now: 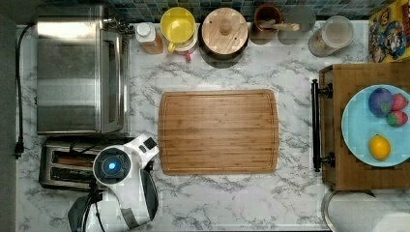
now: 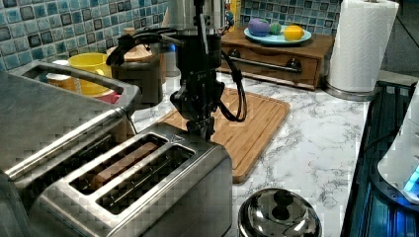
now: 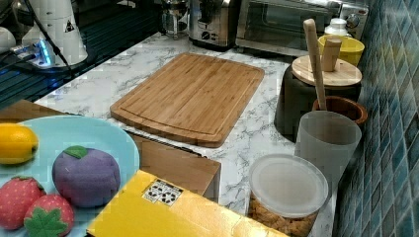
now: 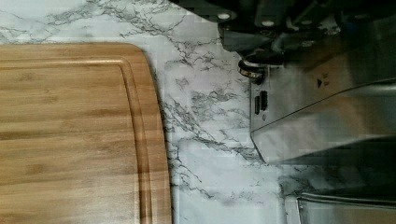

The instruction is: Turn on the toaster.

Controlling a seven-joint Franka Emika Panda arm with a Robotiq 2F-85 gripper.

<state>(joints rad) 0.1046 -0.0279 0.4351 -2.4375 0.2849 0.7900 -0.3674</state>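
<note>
holding toast in one slot, toaster [image 2: 148, 187], pincer [image 2: 201, 129] at its end, grip unclear

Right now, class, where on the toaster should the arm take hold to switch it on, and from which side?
Probably the lever on the toaster's narrow end facing the cutting board, from above: the toaster stands upright, so the lever should slide down. The gripper hangs over that end, hiding the lever.
</note>
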